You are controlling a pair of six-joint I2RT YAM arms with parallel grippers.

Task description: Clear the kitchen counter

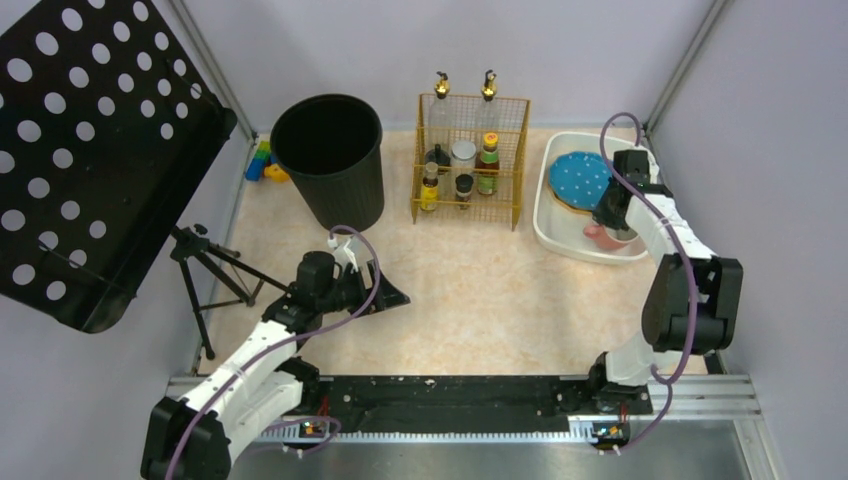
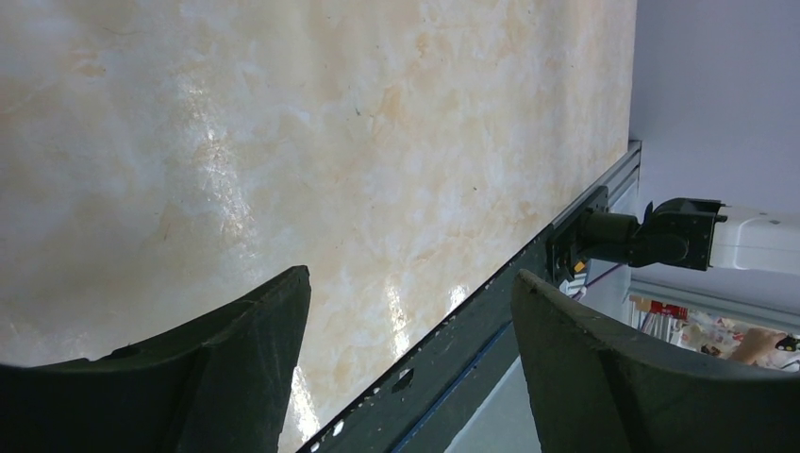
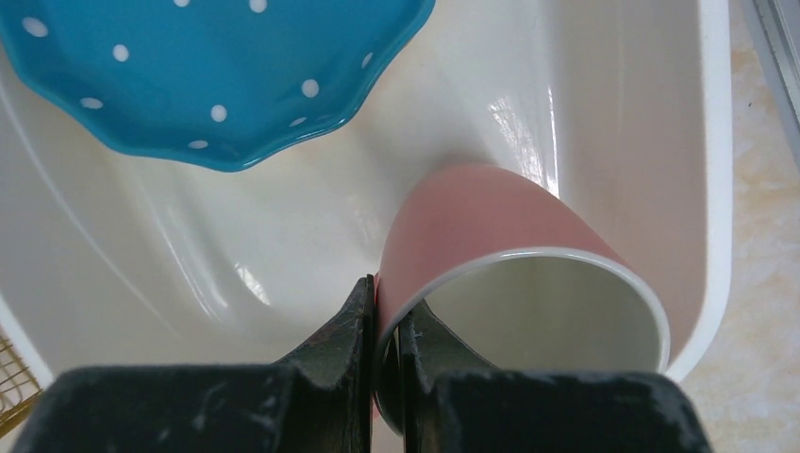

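Note:
The kitchen counter (image 1: pixel 480 290) is a pale beige marbled tabletop; it also shows in the left wrist view (image 2: pixel 283 142). My right gripper (image 3: pixel 387 307) is shut on the rim of a pink cup (image 3: pixel 481 226) with a white inside, one finger inside and one outside. The cup (image 1: pixel 603 236) hangs tilted inside the white tub (image 1: pixel 550 235), next to a blue polka-dot plate (image 1: pixel 580 178), which also shows in the right wrist view (image 3: pixel 208 75). My left gripper (image 1: pixel 385 295) is open and empty, low over the counter's near left part, and the left wrist view (image 2: pixel 410 283) shows bare counter and the black rail along its front edge between its fingers.
A black bin (image 1: pixel 330 155) stands at the back left. A yellow wire rack (image 1: pixel 470 160) with several bottles stands at the back middle. Coloured blocks (image 1: pixel 262 162) lie left of the bin. A black perforated panel on a tripod (image 1: pixel 200 270) stands at the left edge.

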